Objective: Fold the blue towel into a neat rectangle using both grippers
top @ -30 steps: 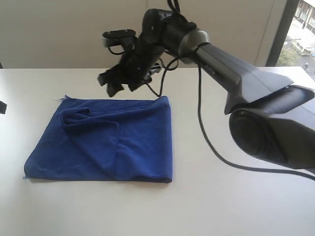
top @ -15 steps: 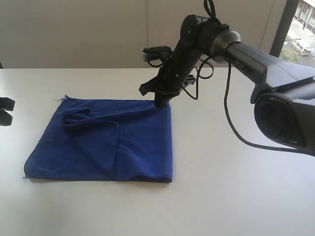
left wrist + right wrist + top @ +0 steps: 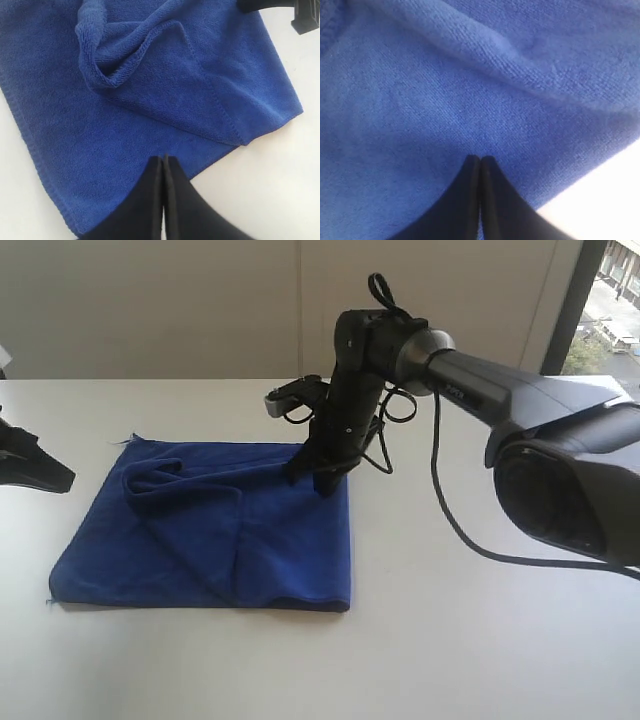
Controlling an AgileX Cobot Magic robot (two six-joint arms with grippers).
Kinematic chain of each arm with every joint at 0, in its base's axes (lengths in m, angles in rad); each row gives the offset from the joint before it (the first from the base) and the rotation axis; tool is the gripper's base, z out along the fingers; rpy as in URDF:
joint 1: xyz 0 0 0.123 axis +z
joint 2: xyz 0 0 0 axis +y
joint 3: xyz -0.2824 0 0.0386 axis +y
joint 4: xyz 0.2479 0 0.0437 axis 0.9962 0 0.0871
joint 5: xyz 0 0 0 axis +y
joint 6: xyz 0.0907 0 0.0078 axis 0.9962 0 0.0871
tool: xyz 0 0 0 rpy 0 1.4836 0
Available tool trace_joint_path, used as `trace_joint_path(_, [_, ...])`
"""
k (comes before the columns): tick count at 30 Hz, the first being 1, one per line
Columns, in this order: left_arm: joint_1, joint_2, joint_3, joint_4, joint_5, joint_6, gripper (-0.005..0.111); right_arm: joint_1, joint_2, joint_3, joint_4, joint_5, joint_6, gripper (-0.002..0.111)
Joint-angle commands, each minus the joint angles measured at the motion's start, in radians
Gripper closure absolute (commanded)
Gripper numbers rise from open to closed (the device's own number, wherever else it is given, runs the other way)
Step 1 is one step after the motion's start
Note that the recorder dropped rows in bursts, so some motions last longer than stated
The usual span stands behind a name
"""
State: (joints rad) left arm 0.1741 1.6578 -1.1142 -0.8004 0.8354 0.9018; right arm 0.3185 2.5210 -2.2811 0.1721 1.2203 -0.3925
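White tabletop [image 3: 450,660] under rumpled blue towel [image 3: 200,530], pale wall [image 3: 150,310] and window [image 3: 612,300] behind. Left pincer [image 3: 163,160] and right pincer [image 3: 480,160] both closed.

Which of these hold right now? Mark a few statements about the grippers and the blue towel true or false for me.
1. The left gripper and the right gripper both have their jaws closed. True.
2. The right gripper is down at the lower left corner of the blue towel in the exterior view. False: it is by the upper right corner.
3. The blue towel lies flat as a neat rectangle. False: a bunched fold sits near its upper left corner.
4. In the exterior view the left gripper is off the blue towel, beyond its left edge. True.
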Motion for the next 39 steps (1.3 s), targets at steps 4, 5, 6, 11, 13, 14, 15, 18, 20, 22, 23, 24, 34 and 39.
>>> trace_joint_path(4, [0.001,-0.004,-0.015,-0.011,0.029,-0.004,0.107,-0.002,0.001,0.095,-0.039,0.001,-0.006,0.108])
trace_joint_path(5, [0.001,-0.004,-0.015,-0.011,0.029,-0.004,0.107,-0.002,-0.001,0.121,-0.042,0.001,-0.006,0.108])
trace_joint_path(6, [0.001,-0.004,-0.015,-0.010,0.031,-0.004,0.107,0.000,-0.001,0.145,-0.046,0.001,-0.006,0.108])
trace_joint_path(11, [0.001,-0.004,-0.015,-0.001,0.032,-0.007,0.107,0.000,-0.033,0.245,-0.060,0.001,-0.006,0.108])
trace_joint_path(13, [0.001,-0.004,-0.015,-0.001,0.032,-0.007,0.107,0.000,-0.055,0.275,-0.104,0.001,-0.006,0.108])
trace_joint_path(14, [0.001,-0.004,-0.015,-0.001,0.032,-0.007,0.107,0.000,-0.064,0.285,-0.133,0.001,-0.006,0.108])
trace_joint_path(15, [0.001,-0.004,-0.015,-0.001,0.035,-0.007,0.107,0.000,-0.074,0.297,-0.172,0.001,-0.006,0.108])
trace_joint_path(18, [0.001,-0.004,-0.015,-0.001,0.049,-0.007,0.107,-0.015,-0.101,0.317,-0.283,0.001,-0.006,0.108])
trace_joint_path(20, [0.001,-0.004,-0.015,-0.001,0.051,-0.007,0.107,-0.032,-0.115,0.318,-0.305,0.001,-0.020,0.108])
trace_joint_path(22, [0.001,-0.004,-0.015,-0.001,0.051,-0.007,0.107,-0.057,-0.123,0.318,-0.320,0.001,-0.081,0.108])
trace_joint_path(23, [0.001,-0.004,-0.015,-0.001,0.053,-0.007,0.107,-0.071,-0.123,0.318,-0.331,0.001,-0.102,0.108])
trace_joint_path(24, [0.001,-0.004,-0.015,-0.001,0.053,-0.007,0.107,-0.085,-0.123,0.318,-0.340,0.001,-0.114,0.108])
trace_joint_path(34, [0.001,-0.004,-0.015,-0.006,-0.088,-0.007,0.107,-0.094,-0.289,0.318,-0.068,-0.127,-0.128,0.108])
trace_joint_path(39, [0.001,-0.004,-0.015,-0.023,-0.139,-0.007,0.107,0.037,-0.262,0.318,0.194,-0.074,-0.215,0.108])
